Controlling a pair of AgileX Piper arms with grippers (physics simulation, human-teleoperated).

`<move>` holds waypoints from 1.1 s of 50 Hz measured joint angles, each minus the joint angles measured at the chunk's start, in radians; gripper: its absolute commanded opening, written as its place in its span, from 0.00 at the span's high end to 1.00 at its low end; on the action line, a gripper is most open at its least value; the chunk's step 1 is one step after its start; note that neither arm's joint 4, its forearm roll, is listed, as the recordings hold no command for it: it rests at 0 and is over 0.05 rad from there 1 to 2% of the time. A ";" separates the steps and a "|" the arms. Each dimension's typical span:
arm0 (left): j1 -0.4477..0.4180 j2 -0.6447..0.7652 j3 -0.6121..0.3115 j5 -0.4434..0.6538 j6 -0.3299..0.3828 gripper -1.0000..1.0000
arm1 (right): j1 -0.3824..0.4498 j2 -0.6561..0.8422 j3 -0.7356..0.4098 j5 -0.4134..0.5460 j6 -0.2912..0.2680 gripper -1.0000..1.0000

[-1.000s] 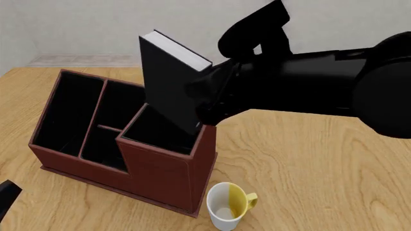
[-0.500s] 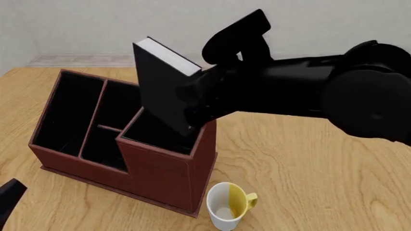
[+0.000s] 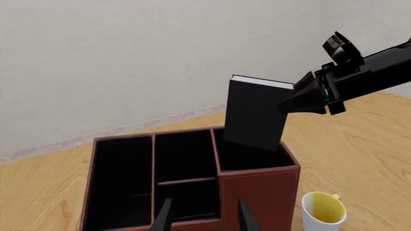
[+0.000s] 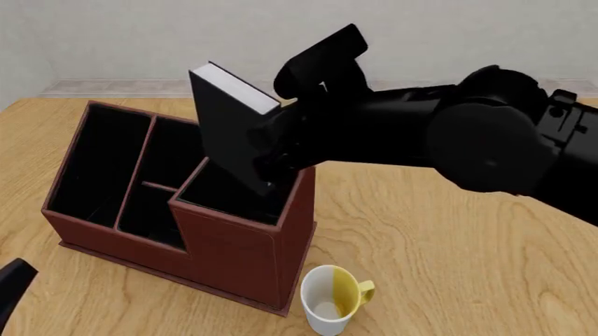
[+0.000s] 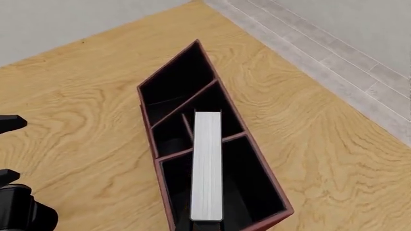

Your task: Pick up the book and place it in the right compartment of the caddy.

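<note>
We are at the placing step. Our right hand (image 4: 280, 143) is closed on the book (image 4: 229, 126), holding it by one side, and the book hangs tilted above the caddy (image 4: 234, 259). Its lower corner is already just inside the opening of the right compartment (image 4: 220, 192), the tall section at the end near the mug (image 4: 332, 294). From the right wrist view, the white page edges of the book (image 5: 207, 163) run along the middle of this compartment, with free black space on both sides, so the alignment looks good to us.

For the next move, we think we must lower the book more, and perhaps bring it more upright, so that it slides down between the walls without catching the rim. Only then should the right hand let it go. If we release too early, the book could tip over the low divider.

Our left hand (image 3: 200, 216) is open and holds nothing; it waits on the near side of the caddy, well apart from the book.

We count one book, one caddy with four sections, one white and yellow mug standing on the table (image 4: 467, 266) just beside the caddy, and two arms.
</note>
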 measured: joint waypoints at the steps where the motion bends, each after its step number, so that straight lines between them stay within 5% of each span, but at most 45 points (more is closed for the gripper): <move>1: 0.001 0.000 -0.001 0.001 0.000 0.00 | -0.001 0.002 0.000 -0.001 0.000 1.00; 55: 0.017 0.000 0.047 -0.043 -0.005 0.00 | -0.044 0.061 0.088 -0.109 0.019 1.00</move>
